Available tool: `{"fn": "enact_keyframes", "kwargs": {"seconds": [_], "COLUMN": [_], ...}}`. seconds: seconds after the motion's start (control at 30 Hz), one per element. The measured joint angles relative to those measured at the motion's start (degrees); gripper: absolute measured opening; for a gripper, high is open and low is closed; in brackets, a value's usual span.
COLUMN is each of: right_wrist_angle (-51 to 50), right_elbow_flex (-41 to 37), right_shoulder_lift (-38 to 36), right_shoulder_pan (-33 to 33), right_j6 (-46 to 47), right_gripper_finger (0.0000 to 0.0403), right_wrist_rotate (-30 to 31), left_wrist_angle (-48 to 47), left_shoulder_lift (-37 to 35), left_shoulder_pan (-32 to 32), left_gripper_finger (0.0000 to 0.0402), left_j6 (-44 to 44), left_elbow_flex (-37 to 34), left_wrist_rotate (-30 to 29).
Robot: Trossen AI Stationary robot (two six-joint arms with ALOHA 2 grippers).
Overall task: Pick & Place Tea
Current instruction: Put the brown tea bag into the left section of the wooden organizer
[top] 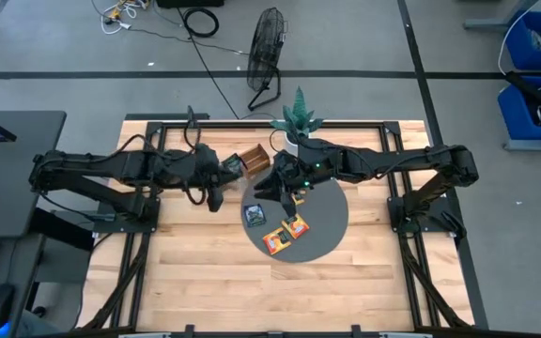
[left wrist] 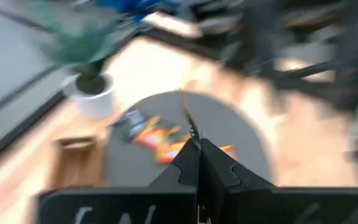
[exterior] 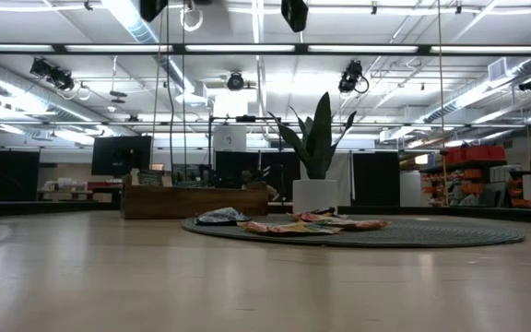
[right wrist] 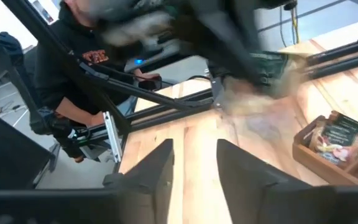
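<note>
Left gripper (top: 216, 195) closed, holding a dark green sachet, at mat's (top: 332, 235) nine o'clock | right gripper (top: 287, 195) parted, empty | sachets (top: 285, 235) at mat's seven o'clock | tray (top: 252, 158) at eleven | advice: descend squarely on one sachet.

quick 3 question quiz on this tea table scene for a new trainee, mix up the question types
1. True or false: the flat square tea sachets left on the round dark grey mat number more than six.
2. Multiple choice: the white pot with the green spiky plant stands (a) at the mat's far edge, (b) on the floor, (c) inside the brown wooden tray.
3. Fill in: in its own wrist view, the left gripper has its fingers ____, while the right gripper shows a gap between its fingers.

Key: 1 false, about three show; 2 (a); 3 shut.
</note>
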Motion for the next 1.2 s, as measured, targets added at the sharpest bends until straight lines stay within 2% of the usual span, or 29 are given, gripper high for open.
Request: {"fn": "enact_keyframes", "kwargs": {"seconds": [0.1,0.2,0.5,0.63,0.8,0.93,1.2], "right_wrist_angle": [0.0,0.0,0.2,0.5,0.6,1.0,1.2], "right_elbow_flex": [0.0,0.0,0.0,0.0,0.0,0.0,0.0], "right_shoulder_lift": [0.0,0.0,0.0,0.0,0.0,0.0,0.0], "right_shoulder_pan": [0.0,0.0,0.6,1.4,1.9,2.3,2.4], "right_j6": [0.0,1.1,4.1,5.8,7.7,9.0,10.4], "right_gripper_finger": [0.0155,0.0162,0.0152,0.0151,0.0151,0.0151,0.0149], "right_wrist_rotate": [0.0,0.1,1.7,3.1,3.6,4.7,4.8], "left_wrist_angle": [-5.5,-5.8,-1.9,4.1,6.6,7.9,9.3], "left_shoulder_lift": [0.0,-0.1,-4.6,-6.3,-6.4,-6.3,-6.3], "left_shoulder_pan": [-0.5,-0.6,1.2,3.0,7.5,11.5,15.4], "left_gripper_finger": [0.0002,0.0002,0.0002,0.0002,0.0002,0.0002,0.0002], "left_j6": [0.7,1.3,-0.2,1.3,2.3,5.2,7.9], "left_elbow_flex": [-0.2,-2.9,-18.1,-24.5,-29.2,-31.2,-31.8], "left_wrist_rotate": [-5.3,-6.9,-14.6,-14.1,-10.4,-6.1,-3.9]}}
